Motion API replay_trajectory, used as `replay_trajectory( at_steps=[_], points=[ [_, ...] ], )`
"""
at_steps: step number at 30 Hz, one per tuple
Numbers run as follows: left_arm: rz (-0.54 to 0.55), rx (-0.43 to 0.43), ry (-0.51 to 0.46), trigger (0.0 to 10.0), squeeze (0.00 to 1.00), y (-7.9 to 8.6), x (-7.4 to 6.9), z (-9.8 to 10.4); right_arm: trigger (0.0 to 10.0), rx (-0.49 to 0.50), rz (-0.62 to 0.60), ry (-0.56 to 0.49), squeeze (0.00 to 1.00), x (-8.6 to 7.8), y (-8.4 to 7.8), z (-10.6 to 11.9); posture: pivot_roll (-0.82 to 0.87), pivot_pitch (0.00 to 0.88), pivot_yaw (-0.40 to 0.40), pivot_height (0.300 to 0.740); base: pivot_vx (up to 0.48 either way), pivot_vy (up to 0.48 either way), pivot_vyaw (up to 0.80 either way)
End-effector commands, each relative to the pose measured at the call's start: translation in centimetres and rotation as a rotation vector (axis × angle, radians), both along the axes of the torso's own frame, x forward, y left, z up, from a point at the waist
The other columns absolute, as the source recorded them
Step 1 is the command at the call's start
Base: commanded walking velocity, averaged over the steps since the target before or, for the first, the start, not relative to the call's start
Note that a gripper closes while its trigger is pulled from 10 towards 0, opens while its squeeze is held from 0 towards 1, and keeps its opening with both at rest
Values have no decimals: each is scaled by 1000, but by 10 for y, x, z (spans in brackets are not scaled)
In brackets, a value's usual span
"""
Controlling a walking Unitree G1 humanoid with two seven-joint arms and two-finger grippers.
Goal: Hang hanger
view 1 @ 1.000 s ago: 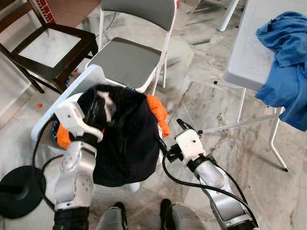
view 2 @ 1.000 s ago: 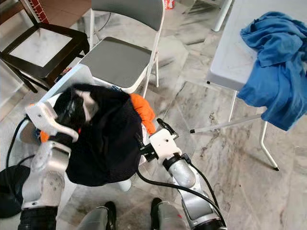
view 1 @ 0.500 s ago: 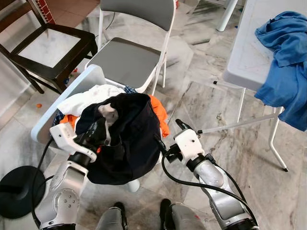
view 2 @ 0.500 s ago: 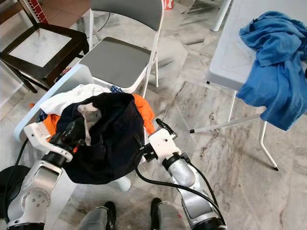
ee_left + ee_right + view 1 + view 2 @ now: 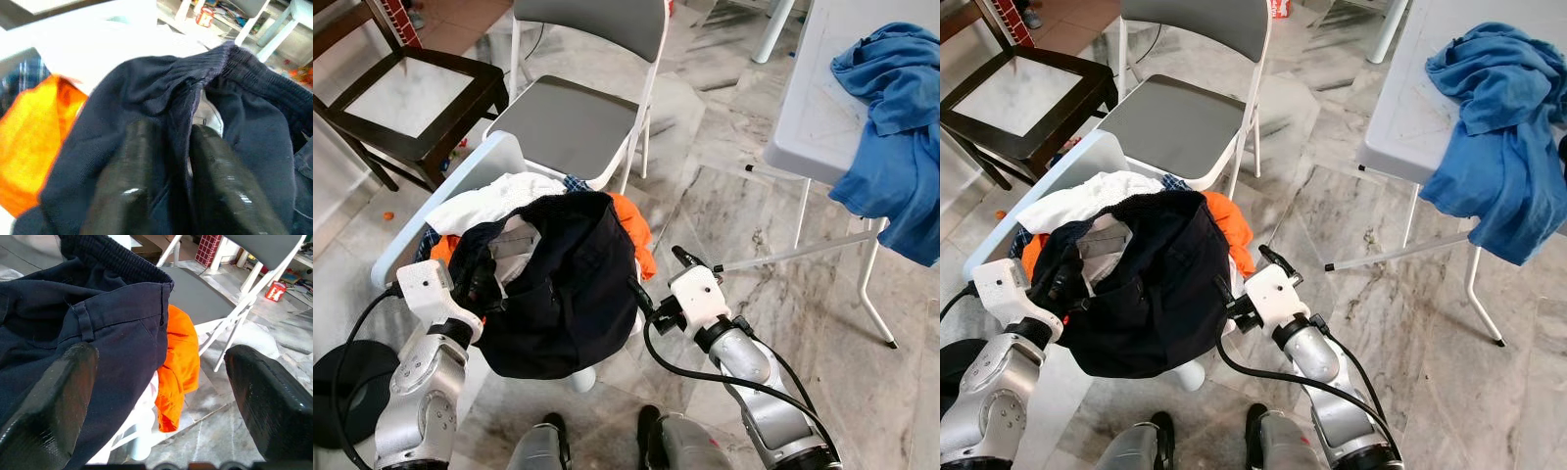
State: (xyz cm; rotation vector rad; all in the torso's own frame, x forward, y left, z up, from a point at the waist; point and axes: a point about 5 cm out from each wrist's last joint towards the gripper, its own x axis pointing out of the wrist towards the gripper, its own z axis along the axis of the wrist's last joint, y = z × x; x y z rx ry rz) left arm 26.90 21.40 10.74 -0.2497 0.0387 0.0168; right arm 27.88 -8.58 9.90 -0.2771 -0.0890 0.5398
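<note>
Dark navy trousers (image 5: 558, 294) hang over the near part of a white laundry basket (image 5: 487, 162), which stands in front of the robot on the marble floor (image 5: 724, 215). The left gripper (image 5: 168, 176) pinches a fold of these trousers just below the ribbed waistband, its 2 black fingers (image 5: 129, 181) pressed onto the cloth. The right gripper (image 5: 161, 382) is on the right side of the trousers, very near the cloth, with its 2 fingers spread wide and nothing between them. Under the trousers lie an orange garment (image 5: 634, 233) on the right and a white garment (image 5: 494, 196) on the far left. A grey folding chair (image 5: 578, 117) stands just behind the basket, and a dark wooden chair (image 5: 406, 93) is at the far left. On the right, a blue cloth (image 5: 896, 127) hangs over the edge of a white table (image 5: 818, 108). I cannot make out any hanger.
</note>
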Motion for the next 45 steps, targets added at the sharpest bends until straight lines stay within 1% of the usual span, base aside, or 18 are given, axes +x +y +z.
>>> replay_trajectory(
  at_steps=[1,3,5,9,11,14,16,18,25,29,34,39,40,41,42,43,44,45],
  points=[
    [34,51,-5,10000,1000,0,-3,4,10000,0,7,17,0,-3,0,-5,11,279,-59,740,0,0,0],
    [53,86,9,10000,1000,-4,1,9,10000,2,8,18,0,-3,1,-5,14,280,-59,740,0,0,0],
    [56,92,5,10000,1000,-7,4,14,10000,3,9,18,0,-3,1,-5,14,280,-58,740,0,0,0],
    [65,166,-9,10000,1000,-12,12,30,10000,4,13,18,0,-3,2,-5,14,279,-56,740,0,0,0],
    [102,174,-9,10000,1000,-12,14,35,10000,6,13,17,0,-2,2,-5,14,279,-56,740,0,0,0],
    [117,179,2,10000,1000,-12,17,38,10000,6,12,17,0,-2,3,-5,12,280,-54,740,0,0,0],
    [114,174,21,10000,1000,-16,23,40,10000,7,12,16,0,-2,3,-4,10,280,-52,740,0,0,0],
    [106,144,45,10000,1000,-22,28,40,10000,6,12,15,0,-2,4,-4,9,280,-50,740,0,0,0],
    [41,162,49,10000,1000,-41,40,49,10000,6,10,11,0,-3,5,-4,-2,279,-37,740,0,0,0],
    [20,178,76,10000,1000,-44,42,47,10000,7,8,10,0,-3,5,-4,-3,280,-35,740,0,0,0],
    [18,228,165,10000,1000,-43,41,37,10000,8,2,12,0,-4,5,-5,-7,279,-30,740,0,0,0],
    [32,225,250,10000,1000,-38,38,28,10000,8,1,13,0,-4,5,-6,-5,280,-28,740,0,0,0],
    [39,214,293,10000,1000,-37,36,23,10000,8,2,13,0,-4,6,-6,0,280,-28,740,0,0,0],
    [39,214,293,10000,1000,-37,36,23,10000,8,2,13,0,-4,6,-6,0,280,-28,740,0,0,0],
    [38,198,321,10000,1000,-36,34,20,10000,8,3,14,0,-4,6,-6,1,281,-28,740,0,0,0],
    [38,189,333,10000,576,-36,33,18,10000,8,4,14,0,-4,6,-6,1,281,-28,740,0,0,0],
    [37,188,349,10000,0,-36,32,16,10000,8,5,14,0,-4,7,-6,3,280,-28,740,0,0,0],
    [37,188,349,10000,0,-36,32,16,10000,8,5,14,0,-4,7,-6,3,280,-28,740,0,0,0]
  ],
)
